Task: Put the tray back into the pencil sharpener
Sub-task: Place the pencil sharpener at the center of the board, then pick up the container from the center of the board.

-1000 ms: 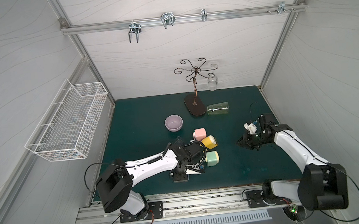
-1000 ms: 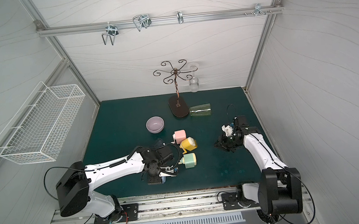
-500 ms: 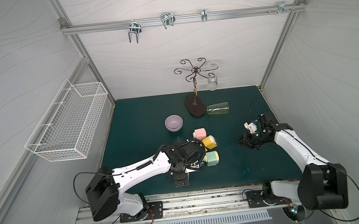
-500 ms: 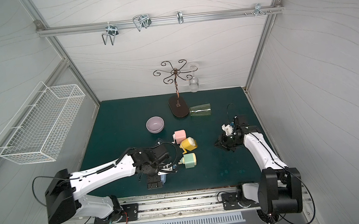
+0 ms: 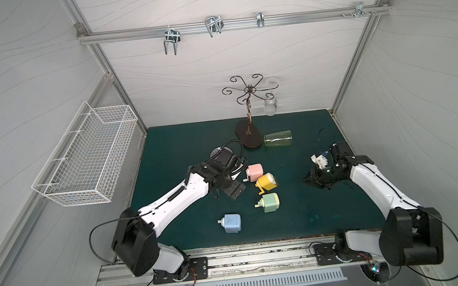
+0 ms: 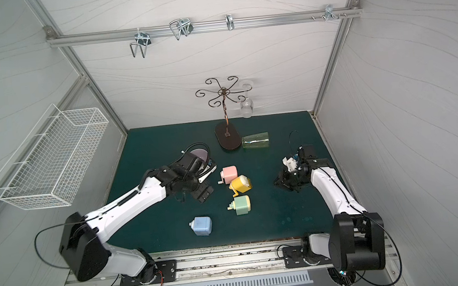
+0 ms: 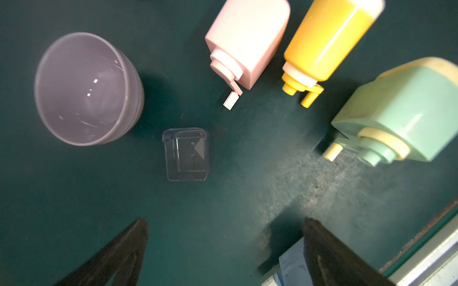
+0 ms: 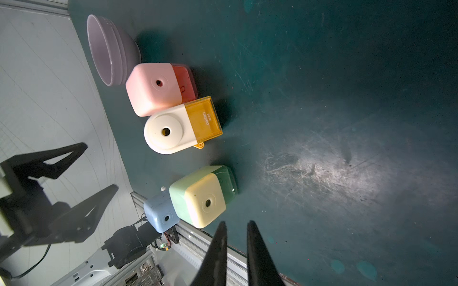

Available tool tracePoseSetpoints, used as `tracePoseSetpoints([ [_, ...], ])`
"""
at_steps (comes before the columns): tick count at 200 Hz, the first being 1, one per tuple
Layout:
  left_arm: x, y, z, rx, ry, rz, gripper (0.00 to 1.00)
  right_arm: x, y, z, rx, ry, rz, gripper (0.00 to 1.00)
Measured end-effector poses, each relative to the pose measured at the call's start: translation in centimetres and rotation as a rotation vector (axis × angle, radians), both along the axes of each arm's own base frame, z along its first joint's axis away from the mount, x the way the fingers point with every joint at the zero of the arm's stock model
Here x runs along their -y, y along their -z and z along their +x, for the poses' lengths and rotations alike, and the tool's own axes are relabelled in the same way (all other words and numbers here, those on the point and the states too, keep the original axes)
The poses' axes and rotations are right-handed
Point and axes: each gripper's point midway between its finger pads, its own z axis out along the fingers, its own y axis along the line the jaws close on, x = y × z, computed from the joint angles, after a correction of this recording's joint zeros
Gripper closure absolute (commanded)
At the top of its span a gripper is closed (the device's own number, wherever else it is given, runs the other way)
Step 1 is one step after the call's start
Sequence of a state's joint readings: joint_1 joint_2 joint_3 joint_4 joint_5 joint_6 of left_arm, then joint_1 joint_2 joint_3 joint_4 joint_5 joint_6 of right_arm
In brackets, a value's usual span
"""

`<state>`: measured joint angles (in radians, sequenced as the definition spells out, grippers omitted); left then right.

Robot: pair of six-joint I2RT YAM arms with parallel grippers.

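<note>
**Tray and surroundings.** The clear tray (image 7: 186,154) lies on the green mat (image 7: 74,198), outside every sharpener. It sits between the bowl (image 7: 86,89) and the green sharpener (image 7: 401,111), near the crank of the pink sharpener (image 7: 247,39) and touching none of them. We see the tray only in the left wrist view; in both top views the left arm hides it.

The left gripper (image 7: 224,220) hovers above the tray with its jaws spread wide, holding nothing.

The blue sharpener (image 5: 231,223) rests near the front edge of the mat, well apart from the others. We cannot tell which way its tray slot faces.

The pink, yellow (image 5: 267,182) and green sharpeners stand close together in a column. In the right wrist view each shows a tinted drawer in place.

The right gripper (image 8: 236,222) hangs over the right side of the mat, well apart from the sharpeners. Its fingers are drawn almost together, with only a slim gap and nothing between them.

Farther back, a tumbler (image 5: 277,139) lies on its side just beside the stand (image 5: 248,136). A wire basket (image 5: 89,160) hangs on the left wall.
</note>
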<state>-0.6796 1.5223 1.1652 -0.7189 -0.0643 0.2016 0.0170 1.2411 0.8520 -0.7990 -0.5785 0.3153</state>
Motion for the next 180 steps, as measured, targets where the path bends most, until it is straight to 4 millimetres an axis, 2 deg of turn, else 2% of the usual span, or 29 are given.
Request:
tracePoseSetpoints([
  [26, -0.5, 3.6, 1.1, -0.073, -0.027, 0.076, 0.01, 0.1, 0.0, -0.1, -0.004, 0.001, -0.002, 0.82],
  [47, -0.8, 5.3, 1.6, -0.106, -0.032, 0.121, 0.01, 0.2, 0.1, -0.1, -0.006, 0.005, -0.003, 0.82],
  [111, -1.3, 6.2, 4.0, -0.106, -0.040, 0.159, 0.01, 0.3, 0.1, -0.2, -0.013, 0.010, -0.003, 0.82],
  [165, -2.4, 7.7, 5.9, -0.132, -0.040, 0.188, 0.01, 0.4, 0.2, -0.2, -0.015, 0.013, -0.012, 0.82],
  [180, -2.6, 8.3, 6.0, -0.151, -0.034, 0.192, 0.04, 0.5, 0.3, -0.2, -0.018, 0.014, -0.016, 0.82],
])
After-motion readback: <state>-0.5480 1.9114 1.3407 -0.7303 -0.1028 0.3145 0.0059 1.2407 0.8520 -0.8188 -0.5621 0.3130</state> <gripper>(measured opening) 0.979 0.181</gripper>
